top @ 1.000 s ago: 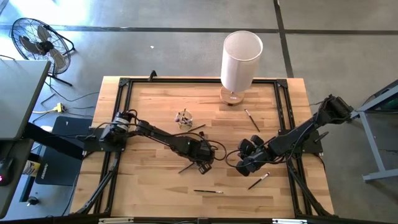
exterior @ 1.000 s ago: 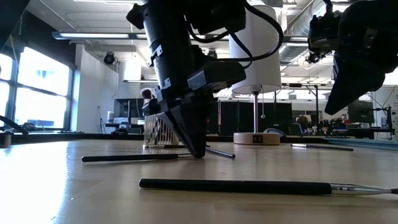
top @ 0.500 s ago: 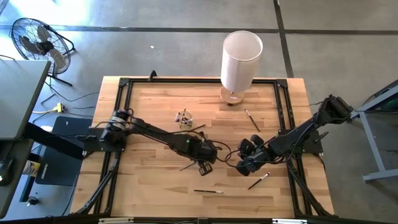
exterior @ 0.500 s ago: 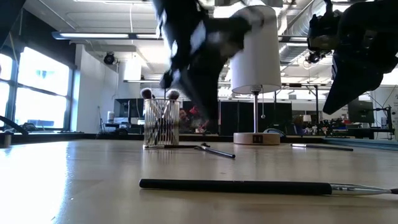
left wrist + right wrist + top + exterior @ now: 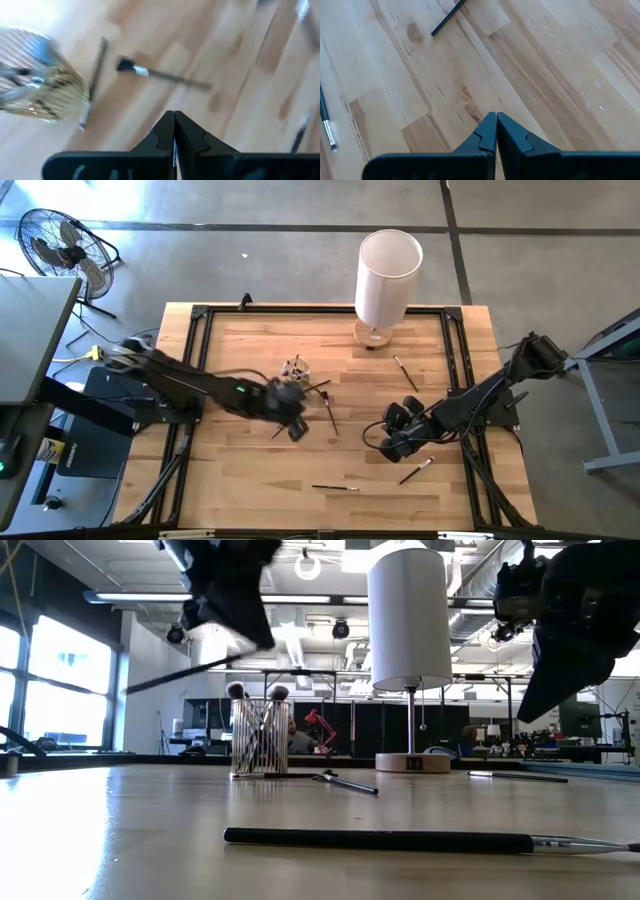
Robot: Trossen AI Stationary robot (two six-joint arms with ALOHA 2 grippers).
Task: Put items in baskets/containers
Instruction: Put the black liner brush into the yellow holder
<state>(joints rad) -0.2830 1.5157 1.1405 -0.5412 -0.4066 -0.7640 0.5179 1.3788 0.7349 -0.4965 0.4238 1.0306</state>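
Left arm: stretches low across the table from its left edge toward the middle, blurred in the high view; its left gripper (image 5: 292, 420) hangs above the boards just near of the glass cup (image 5: 295, 370)

Left claw: fingers (image 5: 167, 131) pressed together in the left wrist view; in the low view a dark brush (image 5: 185, 673) slants from the gripper in mid-air, so it looks clenched on that brush, though blur hides the contact

Right arm: reaches in from the table's right edge, bent at the elbow; the right gripper (image 5: 397, 442) hangs tilted over the right-centre boards

Right claw: fingers (image 5: 492, 131) clenched together on nothing, over bare wood

Cup: stands upright at mid-table, several brushes standing in it, bristle tips up in the low view

Loose brushes: one dark brush (image 5: 329, 412) lies just right of the cup; another (image 5: 405, 372) lies near the white cylinder (image 5: 388, 278) at the far side; one (image 5: 334, 487) lies toward the near edge; one (image 5: 415, 471) lies near the right gripper

Table: pale wooden boards (image 5: 240, 480) in a dark frame
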